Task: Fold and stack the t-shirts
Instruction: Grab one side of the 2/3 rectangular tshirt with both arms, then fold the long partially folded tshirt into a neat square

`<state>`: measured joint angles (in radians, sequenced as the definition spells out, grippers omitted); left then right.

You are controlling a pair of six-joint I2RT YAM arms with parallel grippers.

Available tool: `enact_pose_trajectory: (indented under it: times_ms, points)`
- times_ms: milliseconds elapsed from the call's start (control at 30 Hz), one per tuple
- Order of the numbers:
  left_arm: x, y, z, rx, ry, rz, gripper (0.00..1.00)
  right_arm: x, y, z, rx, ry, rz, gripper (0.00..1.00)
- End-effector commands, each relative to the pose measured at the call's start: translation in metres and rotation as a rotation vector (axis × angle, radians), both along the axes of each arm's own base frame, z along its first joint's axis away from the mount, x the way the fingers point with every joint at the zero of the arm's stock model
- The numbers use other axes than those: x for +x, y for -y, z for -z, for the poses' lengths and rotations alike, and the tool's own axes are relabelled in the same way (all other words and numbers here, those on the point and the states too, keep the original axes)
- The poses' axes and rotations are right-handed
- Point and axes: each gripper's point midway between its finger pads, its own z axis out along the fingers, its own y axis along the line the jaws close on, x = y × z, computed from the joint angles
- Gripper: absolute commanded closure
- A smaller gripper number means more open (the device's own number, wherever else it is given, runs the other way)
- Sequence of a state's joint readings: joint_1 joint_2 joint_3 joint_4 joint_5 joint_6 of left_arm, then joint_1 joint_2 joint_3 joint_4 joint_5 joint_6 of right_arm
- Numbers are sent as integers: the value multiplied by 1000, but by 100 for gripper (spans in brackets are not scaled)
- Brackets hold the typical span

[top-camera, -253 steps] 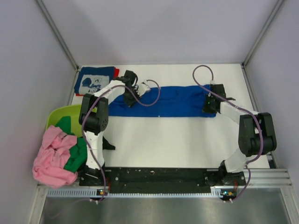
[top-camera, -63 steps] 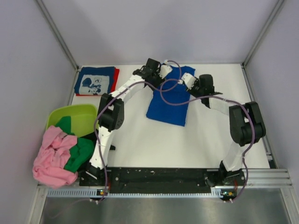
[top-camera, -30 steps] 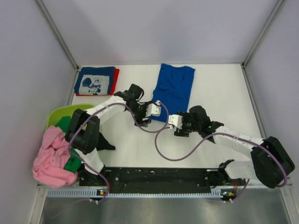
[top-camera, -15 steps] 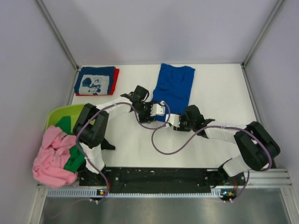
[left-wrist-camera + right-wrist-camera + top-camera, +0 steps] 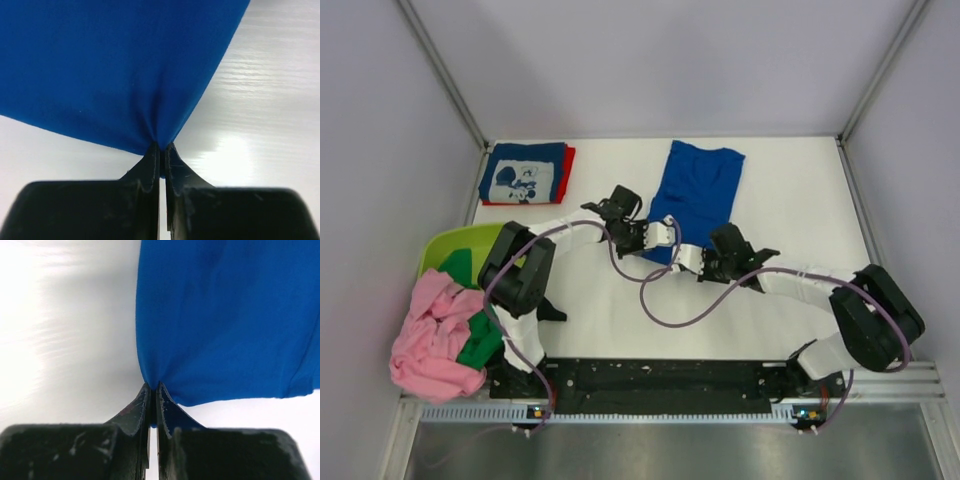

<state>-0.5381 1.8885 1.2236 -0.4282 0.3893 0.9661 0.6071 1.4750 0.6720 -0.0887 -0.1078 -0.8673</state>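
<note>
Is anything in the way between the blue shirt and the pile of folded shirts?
Only the left arm is. Otherwise only white table lies between the blue shirt and the folded pile. The left gripper and right gripper pinch its near corners.

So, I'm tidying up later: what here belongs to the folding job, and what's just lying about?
Job: blue tee, its near edge pinched by the left pincer and right pincer; navy tee, folded on the red tee; pink tee and green tee, heaped in the tub.
Lying about: nothing.
</note>
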Motion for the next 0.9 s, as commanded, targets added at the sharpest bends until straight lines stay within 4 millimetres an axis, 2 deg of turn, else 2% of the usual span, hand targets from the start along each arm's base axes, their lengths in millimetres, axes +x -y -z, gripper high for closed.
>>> enact_pose_trajectory:
  times_ms: [0, 67, 133, 267, 333, 400, 467, 567, 700, 800, 867]
  points:
    - [-36, -24, -25, 56, -64, -43, 100, -38, -17, -44, 21, -69, -49, 100]
    - [-66, -36, -41, 65, -111, -10, 100, -65, -20, -59, 8, -115, -97, 100]
    - [-101, -48, -58, 58, -164, 32, 100, -98, -15, -69, -37, -169, -149, 100]
    - [-173, -72, -81, 50, -299, 123, 100, -162, -6, -90, -75, -271, -281, 100]
    - [-206, -81, -97, 42, -380, 165, 100, -185, -4, -102, -81, -336, -310, 100]
    - [-225, -81, -116, 9, -452, 173, 100, -203, -4, -113, -96, -384, -338, 100]
    - [-224, -76, -134, -19, -458, 142, 100, -208, -11, -131, -54, -385, -361, 100]
    - [-202, -68, -159, -41, -397, 64, 100, -198, -20, -152, 4, -311, -366, 100]
    - [-157, -59, -175, -68, -315, -77, 100, -154, -21, -173, 111, -221, -230, 100]
    - [-112, -55, -179, -97, -238, -182, 100, -112, -14, -180, 190, -173, -92, 100]
    - [-85, -51, -178, -106, -199, -214, 100, -91, -9, -180, 216, -155, -25, 100]
